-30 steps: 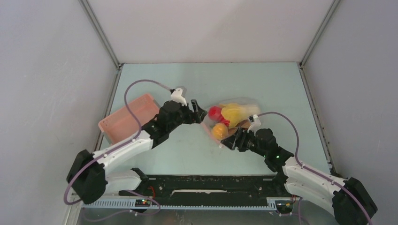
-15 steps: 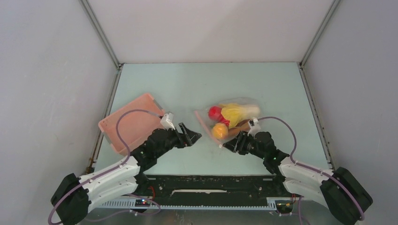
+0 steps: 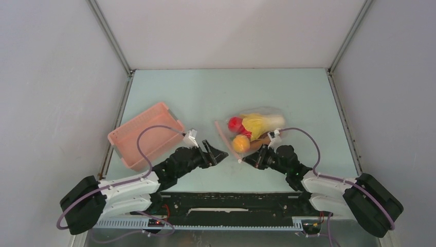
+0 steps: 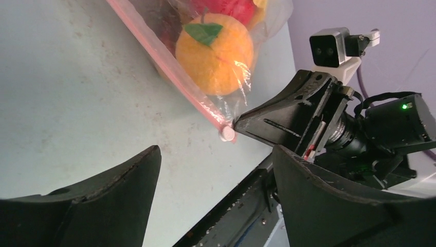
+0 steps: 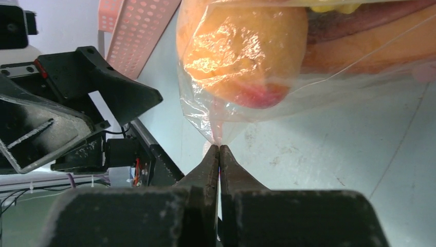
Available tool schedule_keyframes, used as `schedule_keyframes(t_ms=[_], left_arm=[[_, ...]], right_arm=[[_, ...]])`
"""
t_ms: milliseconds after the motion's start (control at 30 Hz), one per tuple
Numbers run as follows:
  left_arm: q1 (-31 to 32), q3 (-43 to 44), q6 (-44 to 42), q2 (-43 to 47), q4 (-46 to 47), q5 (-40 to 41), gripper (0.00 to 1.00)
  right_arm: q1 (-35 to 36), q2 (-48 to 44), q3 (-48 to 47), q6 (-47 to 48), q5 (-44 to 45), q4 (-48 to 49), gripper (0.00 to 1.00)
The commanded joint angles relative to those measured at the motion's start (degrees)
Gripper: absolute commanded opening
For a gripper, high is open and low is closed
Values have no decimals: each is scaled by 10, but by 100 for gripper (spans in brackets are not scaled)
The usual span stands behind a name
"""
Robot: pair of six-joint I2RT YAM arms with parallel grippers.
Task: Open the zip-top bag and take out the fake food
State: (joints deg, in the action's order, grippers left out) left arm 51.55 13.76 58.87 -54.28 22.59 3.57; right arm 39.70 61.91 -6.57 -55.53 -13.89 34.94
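Observation:
The clear zip-top bag point(image 3: 259, 128) lies right of the table's middle, its pink zip strip point(image 3: 226, 140) on the left side. Inside show the fake food: a red fruit point(image 3: 235, 123), a yellow piece point(image 3: 255, 124), an orange fruit point(image 3: 240, 144) and an orange stick point(image 3: 263, 139). My right gripper point(image 5: 219, 147) is shut on the bag's near corner, just below the orange fruit point(image 5: 241, 46). My left gripper point(image 4: 216, 152) is open and holds nothing. It sits low just left of that corner, facing the strip's round end piece point(image 4: 226, 135).
A pink slatted basket point(image 3: 144, 135) sits at the left, beside the left arm. The black base rail point(image 3: 226, 198) runs along the near edge, close under both grippers. The cell walls stand on three sides.
My right gripper has closed onto the bag's near corner. The left arm has drawn back from the bag's far end and now sits low by the near corner, still open.

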Motion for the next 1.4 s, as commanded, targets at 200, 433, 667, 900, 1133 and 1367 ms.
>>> schedule_keyframes(t_ms=[200, 433, 667, 900, 1133, 1367], left_arm=[[78, -41, 128, -107, 207, 76, 75], [102, -53, 190, -241, 397, 74, 63], [108, -53, 236, -382, 576, 69, 61], [111, -36, 256, -440, 618, 65, 58], [112, -9, 260, -459, 597, 59, 54], [112, 2, 262, -475, 599, 63, 45]], right_arm=[[34, -3, 13, -35, 31, 75, 0], [37, -1, 21, -55, 29, 103, 0], [39, -4, 26, -62, 22, 106, 0], [40, -12, 28, -63, 23, 97, 0], [39, -22, 30, -64, 25, 89, 0], [40, -25, 30, -62, 24, 82, 0]])
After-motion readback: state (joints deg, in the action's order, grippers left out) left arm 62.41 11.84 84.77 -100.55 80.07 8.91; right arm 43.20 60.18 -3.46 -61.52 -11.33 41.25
